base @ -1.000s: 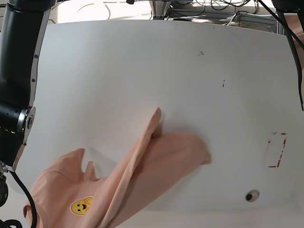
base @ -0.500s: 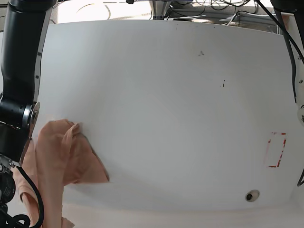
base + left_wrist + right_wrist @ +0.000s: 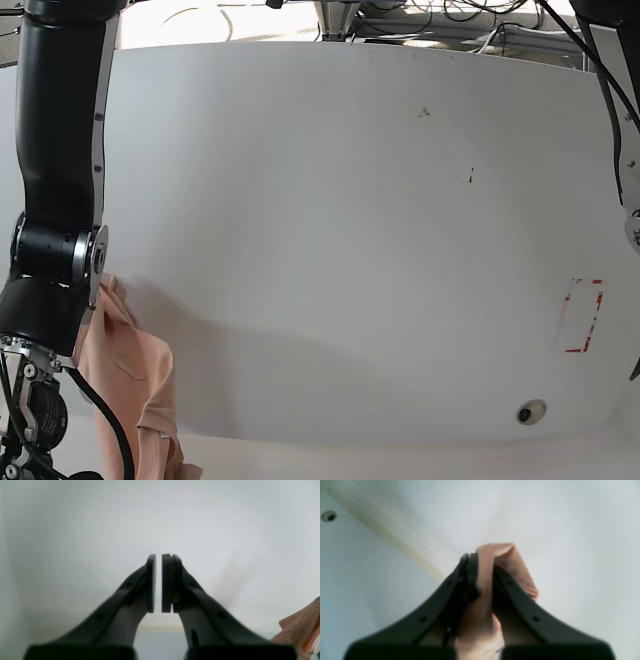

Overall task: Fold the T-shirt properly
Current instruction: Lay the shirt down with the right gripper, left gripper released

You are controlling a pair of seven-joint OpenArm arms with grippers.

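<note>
The salmon-pink T-shirt (image 3: pixel 140 385) hangs bunched at the white table's (image 3: pixel 340 230) front left corner, beside my right arm (image 3: pixel 58 250). In the right wrist view my right gripper (image 3: pixel 482 562) is shut on a fold of the T-shirt (image 3: pixel 512 565), and cloth fills the space between the fingers. My left gripper (image 3: pixel 158 582) hangs above bare table, its pads almost touching with nothing between them. A corner of the T-shirt (image 3: pixel 302 627) shows at that view's lower right. The collar and the emblem are hidden.
A red rectangle mark (image 3: pixel 582 316) and a small round hole (image 3: pixel 531 411) lie near the table's front right. Two small dark specks (image 3: pixel 423 112) sit further back. Cables run along the far edge (image 3: pixel 440 25). The left arm's cable (image 3: pixel 612 110) hangs at the right edge.
The T-shirt has been dragged from the table's front middle to the front left corner and now hangs bunched beside the right arm. The smiling emblem is out of sight.
</note>
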